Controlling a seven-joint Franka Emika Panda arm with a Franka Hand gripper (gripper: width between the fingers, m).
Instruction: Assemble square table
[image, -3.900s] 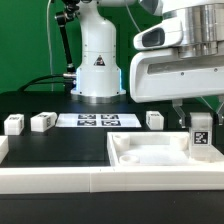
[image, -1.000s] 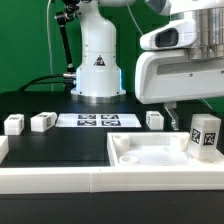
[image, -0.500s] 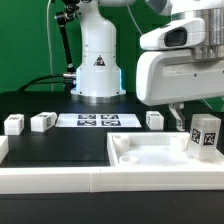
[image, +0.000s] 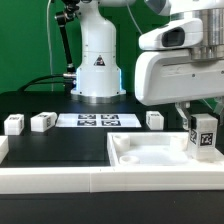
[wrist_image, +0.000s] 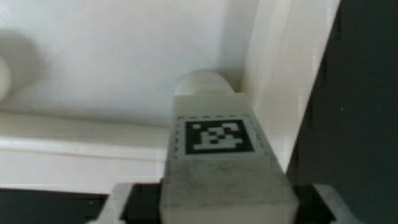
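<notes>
A Franka arm's gripper (image: 201, 122) clamps a short white leg (image: 203, 138) by its sides above the near corner of the square tabletop (image: 125, 150), at the exterior view's right. The leg hangs upright, and the black-and-white tag on its face is turned toward the camera. In the wrist view the two dark fingers (wrist_image: 135, 203) press against the leg's flanks with no gap showing. The leg's rounded lower end points into the tabletop's inner corner, just beside the raised rim. Whether that end touches the slab cannot be told. The tabletop lies flat on the black table (image: 60, 145), its rimmed side up, close behind the long white border wall (image: 60, 182) that runs across the foreground. Three more legs rest apart from it on the black surface. A far-left leg (image: 13, 124) has a second leg (image: 42, 122) just beside it. A third leg (image: 154, 119) sits just beyond the tabletop's far edge. Between the second and third legs lies the marker board (image: 97, 120), flat, its row of tags face up. Behind it rises the arm's white base (image: 97, 65), and the bulky white wrist housing (image: 180, 65) fills the upper right of the exterior view.
</notes>
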